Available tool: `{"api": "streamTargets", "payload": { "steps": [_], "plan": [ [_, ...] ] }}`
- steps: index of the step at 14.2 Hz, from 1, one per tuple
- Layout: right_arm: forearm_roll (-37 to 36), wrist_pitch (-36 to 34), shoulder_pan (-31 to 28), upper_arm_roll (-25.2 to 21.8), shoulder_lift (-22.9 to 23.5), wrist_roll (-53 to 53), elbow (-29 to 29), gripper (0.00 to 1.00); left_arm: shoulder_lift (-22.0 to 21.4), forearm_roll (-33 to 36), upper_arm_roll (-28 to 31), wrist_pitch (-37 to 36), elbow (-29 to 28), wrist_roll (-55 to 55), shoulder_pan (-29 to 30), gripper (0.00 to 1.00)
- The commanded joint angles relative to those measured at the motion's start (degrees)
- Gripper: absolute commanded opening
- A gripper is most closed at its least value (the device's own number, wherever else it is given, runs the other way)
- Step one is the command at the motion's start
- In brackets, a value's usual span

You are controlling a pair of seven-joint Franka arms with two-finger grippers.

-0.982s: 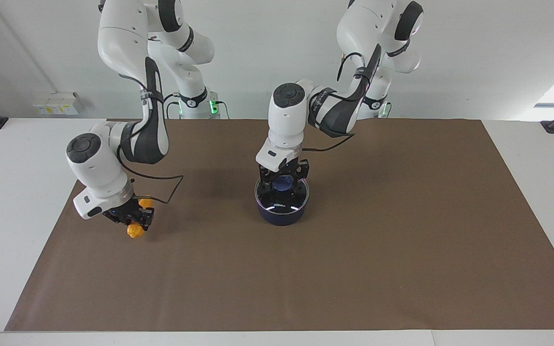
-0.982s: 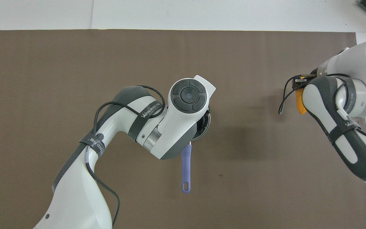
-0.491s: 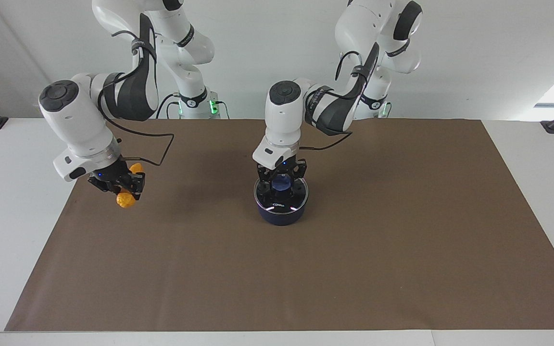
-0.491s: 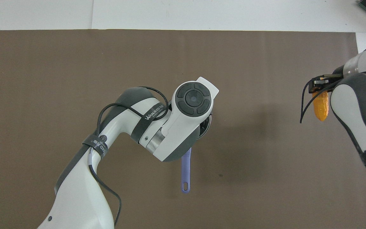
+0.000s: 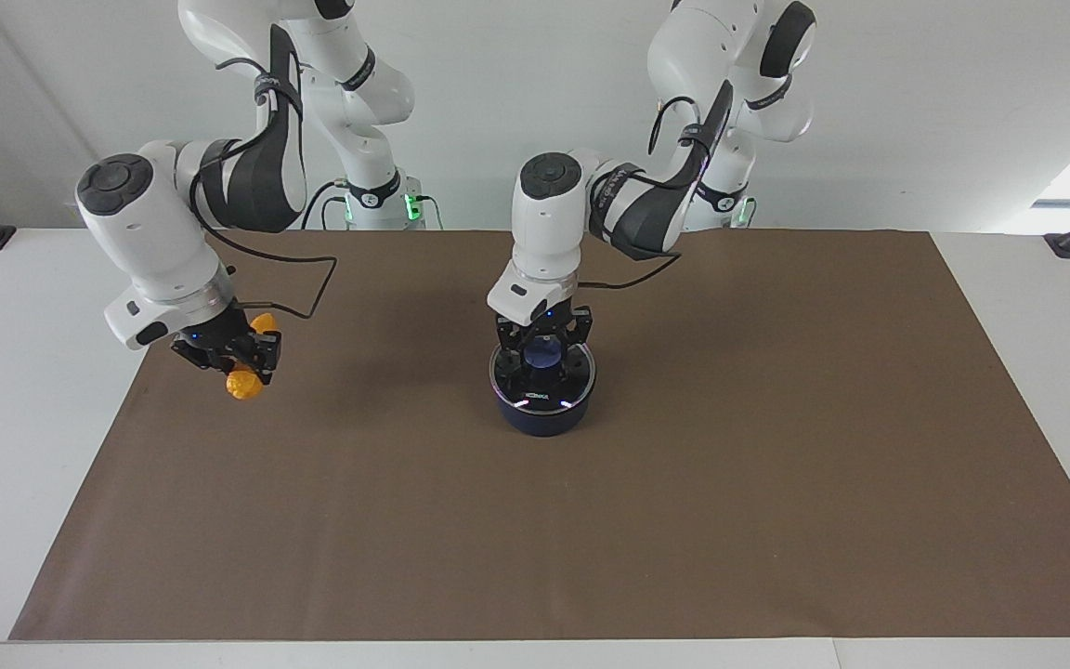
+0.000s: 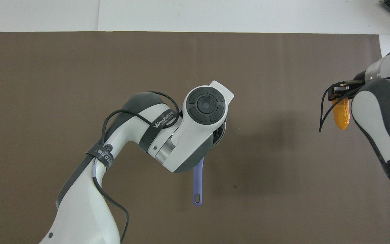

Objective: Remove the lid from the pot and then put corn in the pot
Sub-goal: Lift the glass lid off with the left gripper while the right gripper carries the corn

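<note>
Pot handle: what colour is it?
The pot handle is light periwinkle blue, clearest in the overhead view.

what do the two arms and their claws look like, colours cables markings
Both arms are glossy white with dark grey joint covers, and a black cable strapped along each. The left arm carries grey lettering on a band. The left claw and right claw are black, each under a round grey-capped wrist.

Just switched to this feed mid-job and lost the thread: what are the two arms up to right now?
The left gripper is down on the pot at mid-table, shut on the blue knob of the lid, which sits on the pot, not yet lifted. The right gripper holds the corn raised over the brown mat at the right arm's end of the table. The pot's handle points toward the robots.
</note>
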Motion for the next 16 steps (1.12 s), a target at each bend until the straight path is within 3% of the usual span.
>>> {"api": "streamTargets", "payload": {
  "steps": [1,4,8,16],
  "plan": [
    [-0.69,-1.6,-0.31,0.68,-0.33,-1.37,1.23,0.0,-2.06,1.79,1.18,-2.07,0.53,-1.05,-0.89,0.0],
    [-0.69,-6.07,-0.22,1.3,-0.42,-1.28,4.74,0.0,-3.82,1.79,1.44,-4.09,0.44,-0.44,-0.01,0.0],
    [-0.95,-7.32,1.97,1.39,-1.47,-0.23,5.11,0.0,-6.45,1.62,1.36,-6.55,-0.17,5.07,4.73,0.0],
    [-2.09,-4.26,18.82,1.39,0.9,19.42,5.11,0.0,-9.62,0.74,1.27,-9.55,-2.98,23.46,18.43,0.0]
  ]
}}
